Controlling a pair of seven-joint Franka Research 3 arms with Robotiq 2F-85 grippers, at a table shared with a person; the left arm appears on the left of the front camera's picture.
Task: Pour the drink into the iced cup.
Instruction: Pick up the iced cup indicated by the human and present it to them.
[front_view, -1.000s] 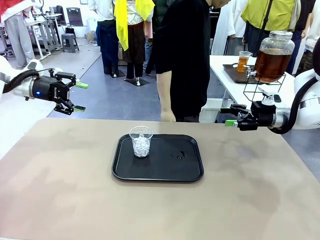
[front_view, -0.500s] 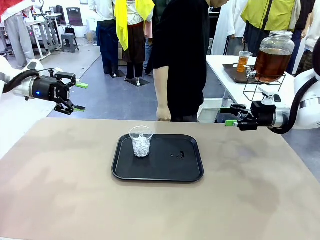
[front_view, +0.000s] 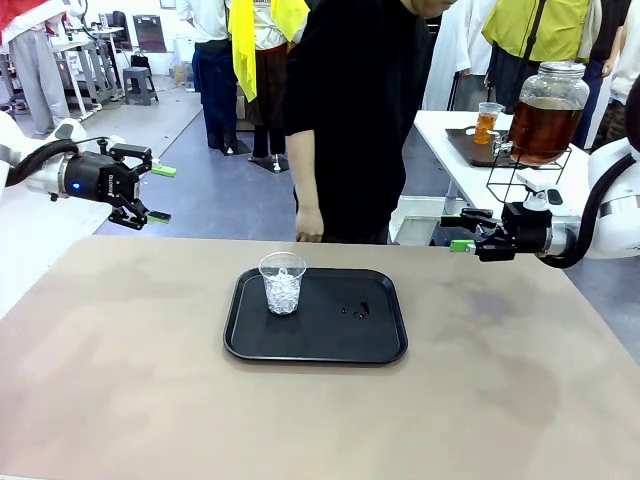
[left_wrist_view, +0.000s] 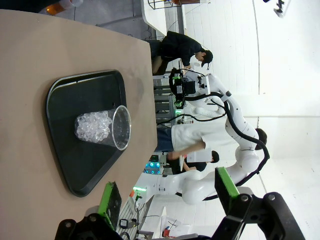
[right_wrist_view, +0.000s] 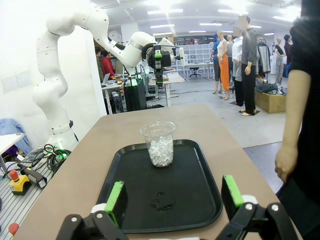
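Note:
The iced cup (front_view: 282, 283), clear plastic with ice cubes in it, stands upright at the back left of a black tray (front_view: 330, 345) in the middle of the table. It also appears in the wrist views, as the iced cup (left_wrist_view: 102, 127) and the iced cup (right_wrist_view: 160, 143). The drink (front_view: 487, 122), amber liquid in a small clear cup, sits on a side table at the back right. My left gripper (front_view: 158, 193) hovers open off the table's far left corner. My right gripper (front_view: 455, 230) hangs open past the far right edge. Both wrist views show open jaws holding nothing: left gripper (left_wrist_view: 167, 195), right gripper (right_wrist_view: 174, 196).
A large glass dispenser jar (front_view: 545, 110) of amber liquid stands on a wire stand beside the drink. A person in black stands at the table's far edge, with a hand (front_view: 310, 230) hanging just behind the tray. A few dark drops (front_view: 355, 309) lie on the tray.
The person has stepped to the picture's left along the far edge, and the hanging hand has moved with them. Both arms and the cup have stayed still.

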